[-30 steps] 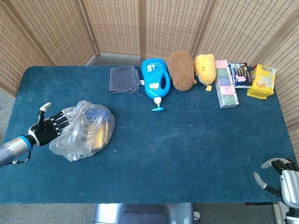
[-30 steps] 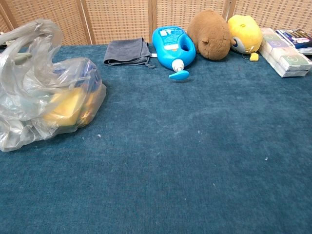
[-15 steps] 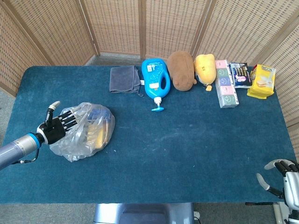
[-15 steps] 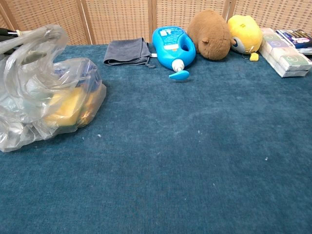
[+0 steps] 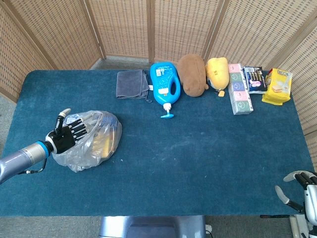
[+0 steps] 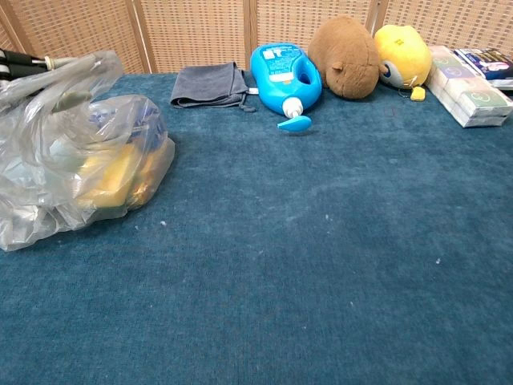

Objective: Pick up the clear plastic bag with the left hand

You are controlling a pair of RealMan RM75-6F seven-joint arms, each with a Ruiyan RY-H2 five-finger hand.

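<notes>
Black fingers (image 5: pixel 77 130) of your left hand (image 5: pixel 63 135) lie spread and pushed into the crumpled top of the clear plastic bag (image 5: pixel 91 140), thumb raised above them; the film is draped over the fingers, but you cannot tell from either view whether they are actually closed on it. The bag sits on the blue table (image 5: pixel 198 148) near its left edge, and from the chest view it rests on the table top with yellow and blue contents (image 6: pixel 112 172) showing through the plastic, the fingertips (image 6: pixel 24 62) just visible at the upper left behind a fold of film.

Your right hand (image 5: pixel 303 191) is at the lower right corner of the head view, over the table's near right corner, fingers apart and holding nothing.

Along the far edge of the table, well apart from the bag, you have a row of things: a grey cloth (image 5: pixel 132 84) folded flat, just beside it a blue detergent bottle (image 5: pixel 165 84) lying on its side with its pump nozzle pointing toward you, then a brown plush toy (image 5: pixel 192 74) touching a yellow plush toy (image 5: pixel 217 72). Next come a long pastel box (image 5: pixel 239 89), a dark packet (image 5: pixel 256 79) and a yellow packet (image 5: pixel 277 87) at the right end. Woven wicker screens (image 5: pixel 124 25) stand behind the table.
</notes>
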